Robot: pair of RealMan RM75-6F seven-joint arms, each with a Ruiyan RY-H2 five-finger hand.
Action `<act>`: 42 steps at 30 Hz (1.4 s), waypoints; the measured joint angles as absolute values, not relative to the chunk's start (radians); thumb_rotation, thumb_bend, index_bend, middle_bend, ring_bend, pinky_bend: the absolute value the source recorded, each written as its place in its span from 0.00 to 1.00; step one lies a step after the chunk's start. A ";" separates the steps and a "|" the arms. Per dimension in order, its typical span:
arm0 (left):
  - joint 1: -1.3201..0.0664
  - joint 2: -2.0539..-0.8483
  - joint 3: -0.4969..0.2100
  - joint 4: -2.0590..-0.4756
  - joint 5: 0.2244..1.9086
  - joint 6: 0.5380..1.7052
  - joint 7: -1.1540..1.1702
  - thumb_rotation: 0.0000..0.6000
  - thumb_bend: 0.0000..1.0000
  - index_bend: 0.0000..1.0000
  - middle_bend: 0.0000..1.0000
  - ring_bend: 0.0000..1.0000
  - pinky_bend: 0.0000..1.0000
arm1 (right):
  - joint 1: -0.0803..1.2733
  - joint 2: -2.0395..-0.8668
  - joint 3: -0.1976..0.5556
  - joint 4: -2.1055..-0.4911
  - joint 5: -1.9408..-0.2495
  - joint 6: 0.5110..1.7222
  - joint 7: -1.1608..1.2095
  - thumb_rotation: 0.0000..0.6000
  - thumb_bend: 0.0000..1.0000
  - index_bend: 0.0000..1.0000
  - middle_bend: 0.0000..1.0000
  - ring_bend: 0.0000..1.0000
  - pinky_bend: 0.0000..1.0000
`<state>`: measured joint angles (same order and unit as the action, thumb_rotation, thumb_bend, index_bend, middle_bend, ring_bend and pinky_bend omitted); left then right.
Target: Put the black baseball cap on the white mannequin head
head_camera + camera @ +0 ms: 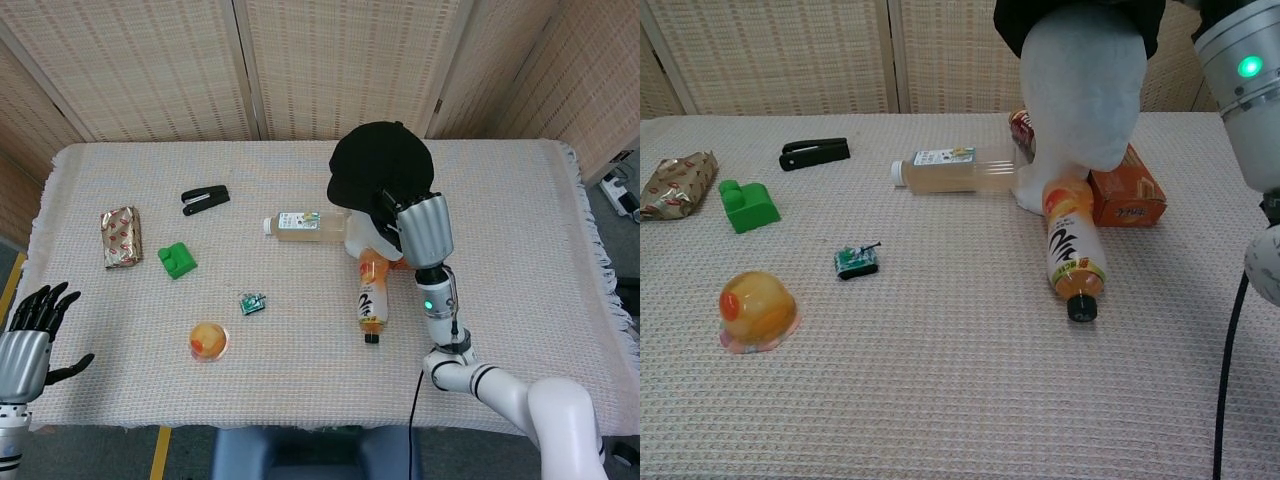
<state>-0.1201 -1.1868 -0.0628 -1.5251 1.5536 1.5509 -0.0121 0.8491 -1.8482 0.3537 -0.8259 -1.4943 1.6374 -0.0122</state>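
The black baseball cap [380, 165] is over the top of the white mannequin head [1085, 95], which stands upright at the middle right of the table. In the chest view the black baseball cap [1080, 15] rims the head's crown at the frame's top. My right hand [420, 228] grips the cap's edge just right of the head, its forearm [1250, 95] rising at the right. My left hand [30, 335] hovers open off the table's front left corner, fingers spread, holding nothing.
A clear bottle [303, 225] and an orange bottle [372, 295] lie beside the head, with an orange box [1125, 195] behind. Further left are a black stapler [205, 198], foil packet [120, 237], green block [176, 260], small toy [252, 301] and orange jelly [208, 341].
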 measured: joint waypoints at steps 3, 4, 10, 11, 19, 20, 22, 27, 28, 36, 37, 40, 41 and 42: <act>-0.120 -1.186 -0.060 -1.527 1.557 1.550 -0.010 1.00 0.15 0.18 0.11 0.02 0.14 | 0.808 -1.842 0.318 -0.836 -1.506 1.650 -0.006 1.00 0.49 0.69 1.00 1.00 1.00; -0.120 -1.186 -0.059 -1.527 1.559 1.549 -0.009 1.00 0.15 0.18 0.11 0.02 0.14 | 0.795 -1.840 0.308 -0.838 -1.508 1.651 -0.004 1.00 0.49 0.69 1.00 1.00 1.00; -0.120 -1.190 -0.054 -1.531 1.569 1.553 0.006 1.00 0.15 0.18 0.11 0.02 0.14 | 0.738 -1.834 0.255 -0.825 -1.525 1.657 0.023 1.00 0.48 0.69 1.00 1.00 1.00; -0.120 -1.191 -0.054 -1.532 1.569 1.552 0.007 1.00 0.15 0.18 0.11 0.02 0.14 | 0.733 -1.834 0.249 -0.821 -1.530 1.659 0.027 1.00 0.48 0.68 1.00 1.00 1.00; -0.120 -1.190 -0.053 -1.533 1.569 1.551 0.011 1.00 0.15 0.18 0.10 0.02 0.14 | 0.698 -1.817 0.227 -0.842 -1.539 1.658 0.010 1.00 0.11 0.02 0.96 0.99 1.00; -0.119 -1.190 -0.053 -1.533 1.569 1.552 0.011 1.00 0.15 0.18 0.10 0.02 0.14 | 0.693 -1.809 0.225 -0.855 -1.538 1.656 0.001 1.00 0.07 0.00 0.92 0.97 1.00; -0.119 -1.189 -0.053 -1.534 1.567 1.550 0.010 1.00 0.15 0.17 0.10 0.02 0.14 | 0.676 -1.782 0.217 -0.899 -1.534 1.646 -0.024 1.00 0.01 0.00 0.77 0.84 0.98; -0.121 -1.187 -0.053 -1.536 1.560 1.541 0.013 1.00 0.15 0.17 0.11 0.02 0.14 | 0.620 -1.676 0.191 -1.090 -1.507 1.602 -0.097 1.00 0.00 0.00 0.40 0.50 0.69; -0.121 -1.187 -0.052 -1.536 1.560 1.540 0.015 1.00 0.15 0.17 0.11 0.02 0.14 | 0.608 -1.651 0.185 -1.134 -1.499 1.592 -0.111 1.00 0.00 0.00 0.33 0.42 0.61; -0.125 -1.183 -0.041 -1.543 1.568 1.524 0.030 1.00 0.15 0.17 0.10 0.02 0.14 | 0.436 -1.367 0.109 -1.554 -1.406 1.557 -0.240 1.00 0.00 0.00 0.04 0.08 0.26; -0.126 -1.181 -0.040 -1.544 1.567 1.520 0.031 1.00 0.15 0.16 0.10 0.02 0.14 | 0.413 -1.335 0.098 -1.588 -1.395 1.558 -0.253 1.00 0.00 0.00 0.02 0.04 0.20; -0.128 -1.175 -0.043 -1.553 1.554 1.511 0.034 1.00 0.15 0.16 0.10 0.02 0.14 | 0.332 -1.227 0.053 -1.675 -1.347 1.566 -0.298 1.00 0.00 0.00 0.00 0.00 0.10; -0.129 -1.174 -0.046 -1.556 1.553 1.511 0.035 1.00 0.15 0.16 0.10 0.02 0.14 | 0.302 -1.196 0.038 -1.691 -1.330 1.574 -0.312 1.00 0.00 0.00 0.00 0.00 0.09; -0.129 -1.175 -0.046 -1.556 1.555 1.512 0.037 1.00 0.15 0.16 0.10 0.02 0.14 | 0.260 -1.160 0.021 -1.708 -1.311 1.590 -0.324 1.00 0.00 0.00 0.00 0.00 0.08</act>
<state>-0.1292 -1.1746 -0.0457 -1.5564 1.5545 1.5121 0.0366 0.2601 -1.1601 0.0214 -1.7079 -1.3113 1.5898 -0.3235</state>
